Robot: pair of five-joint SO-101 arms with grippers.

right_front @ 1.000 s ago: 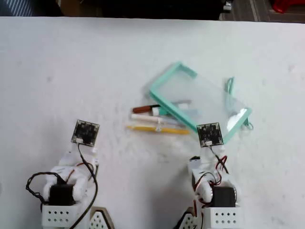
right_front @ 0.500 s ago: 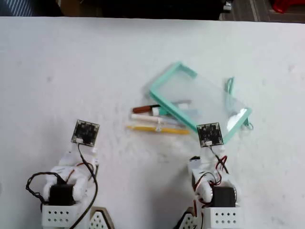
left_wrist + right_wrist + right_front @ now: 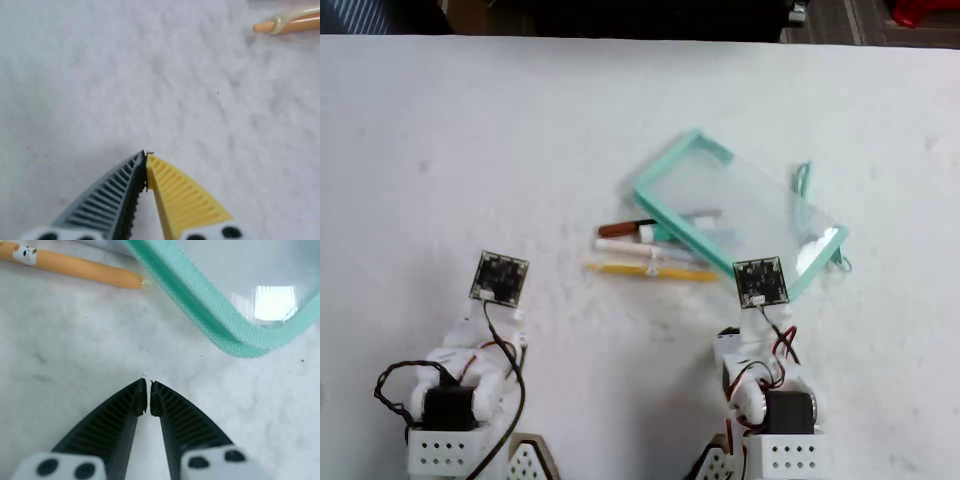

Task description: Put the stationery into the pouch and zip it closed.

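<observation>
Orange pen [image 3: 75, 267] tip — just beside pouch [image 3: 200, 310]

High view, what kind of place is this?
Probably a robot workbench or lab: two small robot arms sit at a white table, with a pouch and pens laid out for practice.

Small robotics lab bench, plain white tabletop [image 3: 440, 130], left arm [image 3: 448, 405] and right arm [image 3: 770, 410] with bare wiring mounted at its near edge, dark room beyond.
</observation>
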